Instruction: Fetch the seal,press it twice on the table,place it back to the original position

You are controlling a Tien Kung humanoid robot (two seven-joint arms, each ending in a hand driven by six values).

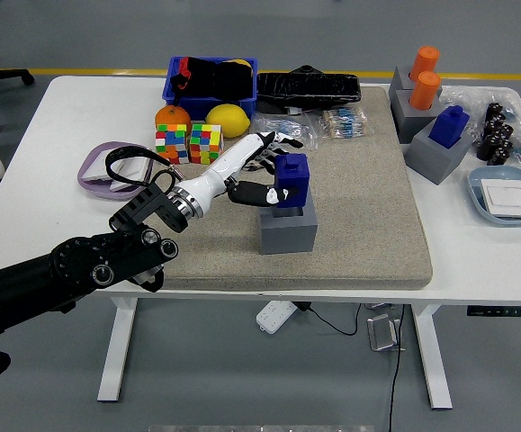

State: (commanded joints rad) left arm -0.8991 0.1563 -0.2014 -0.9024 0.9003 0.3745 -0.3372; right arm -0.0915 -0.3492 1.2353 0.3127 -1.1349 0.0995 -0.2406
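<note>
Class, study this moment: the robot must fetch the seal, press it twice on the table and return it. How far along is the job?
No pressing marks show on the mat, so no press can be confirmed. In hand: the left robot hand grips the blue seal, which is at the top of the grey holder. The picture alone cannot tell whether this is fetching or returning. At the least, letting go is left.
</note>
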